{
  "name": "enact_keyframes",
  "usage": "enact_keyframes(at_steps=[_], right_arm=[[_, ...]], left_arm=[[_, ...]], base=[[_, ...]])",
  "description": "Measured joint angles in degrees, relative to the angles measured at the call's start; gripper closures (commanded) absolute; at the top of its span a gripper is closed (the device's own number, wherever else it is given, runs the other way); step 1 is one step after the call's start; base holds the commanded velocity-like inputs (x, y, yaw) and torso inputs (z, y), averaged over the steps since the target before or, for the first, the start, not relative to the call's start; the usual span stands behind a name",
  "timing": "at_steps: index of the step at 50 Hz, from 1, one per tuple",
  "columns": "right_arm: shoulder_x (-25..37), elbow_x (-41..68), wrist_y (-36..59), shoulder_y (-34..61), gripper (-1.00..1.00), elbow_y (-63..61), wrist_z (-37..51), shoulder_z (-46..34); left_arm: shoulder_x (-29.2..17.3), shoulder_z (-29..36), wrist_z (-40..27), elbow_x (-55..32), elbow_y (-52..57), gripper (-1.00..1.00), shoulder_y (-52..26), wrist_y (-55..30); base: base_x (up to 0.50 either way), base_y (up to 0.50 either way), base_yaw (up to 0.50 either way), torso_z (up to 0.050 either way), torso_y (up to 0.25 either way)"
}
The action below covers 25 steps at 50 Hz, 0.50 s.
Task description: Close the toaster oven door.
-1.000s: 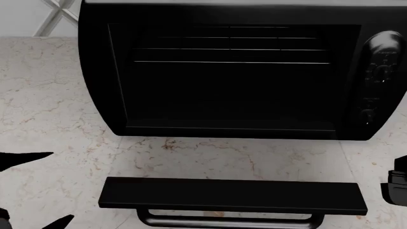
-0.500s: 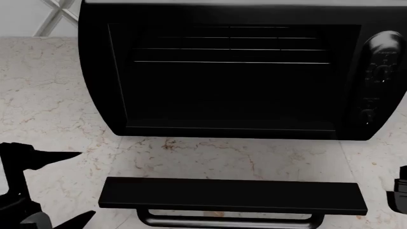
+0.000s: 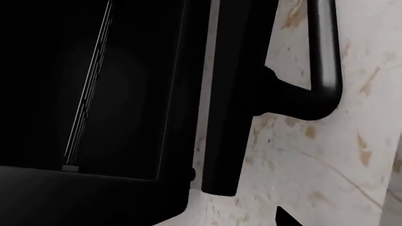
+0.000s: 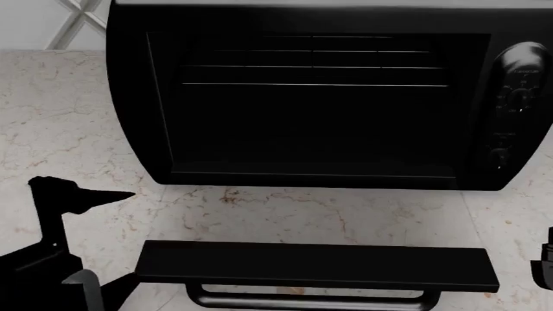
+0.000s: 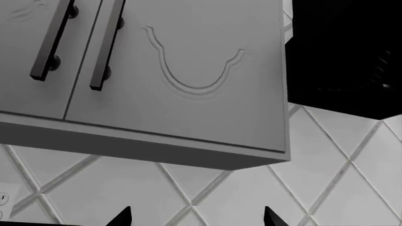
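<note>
The glossy black toaster oven (image 4: 129,97) stands open at the back of the counter, with wire racks (image 4: 315,68) inside and knobs (image 4: 519,97) on its right. Its door (image 4: 315,264) lies folded down flat, the bar handle (image 4: 311,299) along its near edge. My left gripper (image 4: 125,238) is open and empty just left of the door's left end, one fingertip (image 4: 116,194) level with the hinge gap, the other by the door's corner. The left wrist view shows the door's edge (image 3: 229,94), the handle (image 3: 323,56) and the oven's inside (image 3: 94,94). My right gripper (image 5: 196,220) is open and empty.
The oven sits on a beige marble counter (image 4: 69,116) with a tiled wall (image 4: 78,16) behind. The right arm shows only at the head view's right edge (image 4: 544,265). The right wrist view faces grey wall cabinets (image 5: 188,70) with bar handles, and diamond wall tiles (image 5: 188,188).
My left gripper has come up and to the right, from the frame's lower-left corner to beside the door's left end. The right arm has slipped slightly lower at the right edge.
</note>
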Motion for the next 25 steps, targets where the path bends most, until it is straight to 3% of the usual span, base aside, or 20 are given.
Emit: enact_keyframes(at_steps=[25], right_arm=[[-1.01,0.24,0.08,-2.6,-1.0,-0.36,-0.58,2.88]], left_arm=[[2.96,0.6,-2.01,0.55,-3.58,-1.0,-2.87,3.87]], base=[[0.0,0.0,0.0,0.0,0.0]])
